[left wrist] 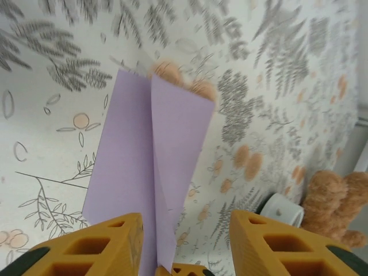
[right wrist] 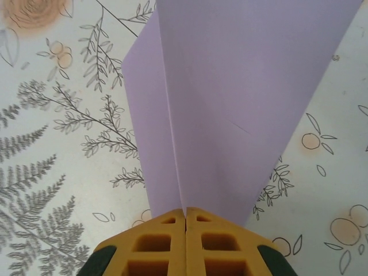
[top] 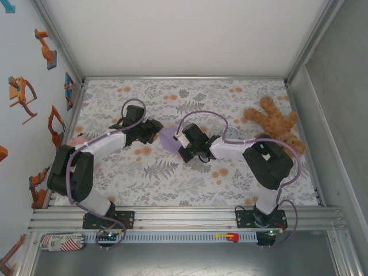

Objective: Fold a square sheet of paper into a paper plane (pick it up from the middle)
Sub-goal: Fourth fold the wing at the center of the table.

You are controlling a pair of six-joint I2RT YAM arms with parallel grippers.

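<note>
Right wrist view: a thin lavender paper dart (right wrist: 230, 103), folded long and narrow with a centre crease, runs up and away from the right gripper (right wrist: 186, 211). The two yellow fingers (right wrist: 155, 241) are pressed fully together on its near end, so this gripper is pinching the paper. In the left wrist view the same dart (left wrist: 144, 161) spreads out ahead of the left gripper (left wrist: 184, 221), with two overlapping flaps meeting at the crease. This gripper's yellow fingers (left wrist: 109, 241) stand well apart. The dart's narrow end passes between them, close beside one finger and well clear of the other, and is not clamped.

From the top external camera, the dart (top: 168, 138) sits over the middle of the flower-patterned tablecloth (top: 172, 178), between the left gripper (top: 155, 131) and the right gripper (top: 181, 140). A small round white object (top: 232, 133) lies just behind the right arm's forearm, and just beyond it sprawls a brown teddy bear (top: 276, 126).
</note>
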